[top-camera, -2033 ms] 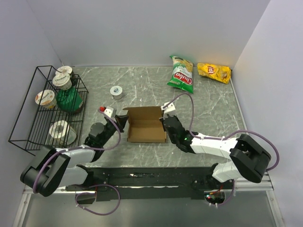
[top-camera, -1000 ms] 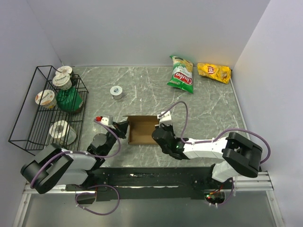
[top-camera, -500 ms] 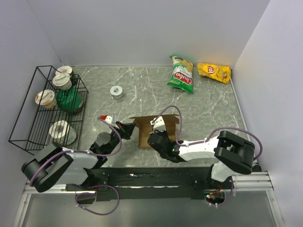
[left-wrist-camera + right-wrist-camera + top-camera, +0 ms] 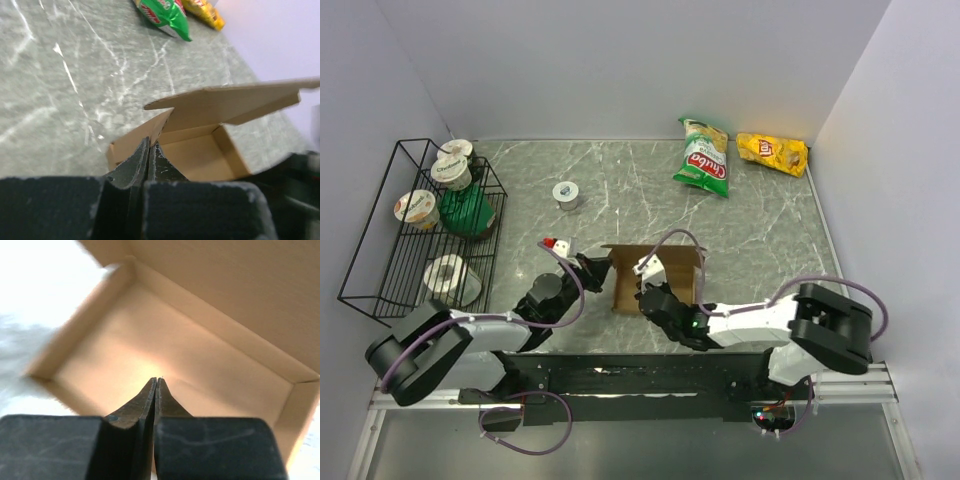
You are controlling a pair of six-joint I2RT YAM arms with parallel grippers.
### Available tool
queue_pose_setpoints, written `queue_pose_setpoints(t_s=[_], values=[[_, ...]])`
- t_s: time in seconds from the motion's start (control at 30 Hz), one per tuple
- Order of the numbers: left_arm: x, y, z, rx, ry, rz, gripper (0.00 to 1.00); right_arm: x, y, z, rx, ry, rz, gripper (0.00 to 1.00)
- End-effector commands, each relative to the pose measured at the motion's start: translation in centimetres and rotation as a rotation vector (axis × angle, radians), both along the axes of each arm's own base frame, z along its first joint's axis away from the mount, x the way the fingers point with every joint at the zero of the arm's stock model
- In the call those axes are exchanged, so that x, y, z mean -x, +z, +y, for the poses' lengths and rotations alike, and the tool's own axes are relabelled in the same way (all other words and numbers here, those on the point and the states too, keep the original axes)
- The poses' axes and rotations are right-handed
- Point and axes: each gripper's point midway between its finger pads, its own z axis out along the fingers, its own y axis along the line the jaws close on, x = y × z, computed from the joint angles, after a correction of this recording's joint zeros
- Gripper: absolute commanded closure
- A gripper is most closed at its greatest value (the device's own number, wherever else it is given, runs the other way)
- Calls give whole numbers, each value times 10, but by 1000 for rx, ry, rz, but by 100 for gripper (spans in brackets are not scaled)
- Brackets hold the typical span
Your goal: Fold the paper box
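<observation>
Box [image 4: 628,272] sits near the table's [image 4: 620,180] middle, lid [image 4: 235,97] half raised; brace its 9 o'clock wall with your closed left gripper [image 4: 150,142] and pull your closed, empty right gripper [image 4: 156,381] out before lowering it.

Green bag [image 4: 703,160] — a red oval badge with white lettering, too small to read with any certainty. Yellow bag [image 4: 772,152] — a round red logo, its word not legible. Cup lids [image 4: 417,205] carry print, equally unreadable.
</observation>
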Motion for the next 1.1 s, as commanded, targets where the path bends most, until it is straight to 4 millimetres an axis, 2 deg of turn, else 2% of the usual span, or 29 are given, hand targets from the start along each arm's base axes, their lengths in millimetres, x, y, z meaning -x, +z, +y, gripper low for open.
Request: queue_pose_setpoints(t_s=[0.0, 0.07, 0.1, 0.13, 0.17, 0.2, 0.27, 0.3, 0.33, 0.37, 0.43, 0.47, 0.53, 0.57, 0.6, 0.63, 0.67, 0.7, 0.73, 0.77, 0.8, 0.87, 0.9, 0.97, 1.07], values=[[-5, -14, 8, -200, 22, -5, 99, 14, 51, 18, -146, 101, -8, 81], [-8, -4, 11, -252, 28, -59, 99, 24, 53, 13, -136, 139, 18, 67], [-8, -4, 13, -280, 25, -64, 99, 26, 68, 11, -164, 157, 1, 55], [-8, -2, 13, -314, 19, -88, 99, 28, 73, 9, -167, 173, 0, 49], [-8, -2, 12, -331, 4, -97, 99, 35, 84, 6, -185, 214, -4, 37], [-8, -1, 14, -355, 1, -111, 99, 37, 89, 4, -185, 234, -4, 31], [-8, -3, 13, -380, -12, -115, 99, 38, 99, -9, -207, 255, 21, 22], [-7, -2, 12, -390, -23, -124, 99, 36, 102, -16, -217, 242, 36, 21], [-6, -3, 11, -398, -35, -126, 99, 17, 104, -35, -229, 174, 35, 21], [-6, -2, 10, -399, -38, -129, 99, 20, 113, -37, -283, 219, 46, 20], [-4, 1, 6, -402, -67, -145, 99, 8, 112, -55, -305, 196, 28, 18], [-4, 0, 6, -408, -72, -143, 99, -10, 119, -75, -330, 140, -7, 13], [-3, 2, 4, -412, -90, -152, 99, -17, 121, -79, -361, 198, -22, 13], [-3, 1, 3, -419, -98, -151, 99, -38, 117, -101, -369, 132, -29, 13], [-4, 3, 3, -422, -101, -155, 99, -32, 114, -94, -409, 229, 6, 14], [-3, 2, 1, -425, -117, -156, 99, -43, 121, -100, -433, 225, -29, 15], [-3, 2, 1, -425, -121, -153, 99, -51, 115, -105, -435, 221, -10, 17], [-3, 4, 1, -423, -125, -154, 99, -64, 116, -117, -421, 204, -45, 17], [-1, 3, -1, -419, -145, -153, 99, -67, 120, -116, -425, 242, -68, 17], [-1, 3, -1, -419, -149, -150, 99, -73, 110, -118, -409, 240, -38, 17], [-2, 2, -1, -422, -152, -147, 99, -84, 117, -123, -380, 242, -67, 17], [-1, 1, -3, -420, -164, -146, 99, -95, 109, -125, -317, 260, -62, 19], [-3, 1, -3, -419, -163, -143, 99, -101, 113, -125, -303, 267, -81, 20], [-3, -1, -3, -424, -171, -137, 99, -108, 113, -122, -262, 325, -128, 29], [-5, -2, -3, -432, -168, -129, 99, -118, 110, -127, -225, 300, -152, 36]])
